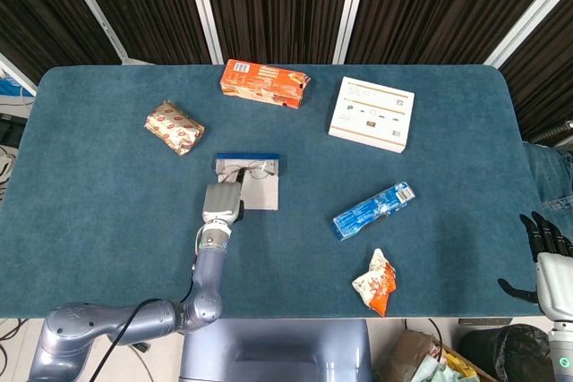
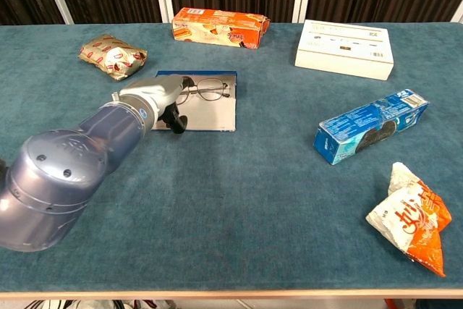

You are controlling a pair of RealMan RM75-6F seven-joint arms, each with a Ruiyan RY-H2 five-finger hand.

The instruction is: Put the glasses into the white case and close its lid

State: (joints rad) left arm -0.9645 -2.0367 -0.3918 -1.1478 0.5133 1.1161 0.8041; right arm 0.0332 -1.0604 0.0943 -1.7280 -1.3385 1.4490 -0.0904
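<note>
We held the glasses [image 2: 205,92] in our left hand [image 2: 160,98], fingers pinching the frame's left end, already down in the open white case [image 2: 210,110] mid-table. Our right hand [image 1: 547,252] hung beyond the table's right edge, fingers spread, holding nothing.

left arm [image 2: 79,157]: shiny blue-grey, round and smooth, small screw holes, a thin black cable
left hand [image 1: 221,203]: silver-grey with dark fingers
right hand [image 1: 548,252]: black fingers, pale grey wrist
</note>
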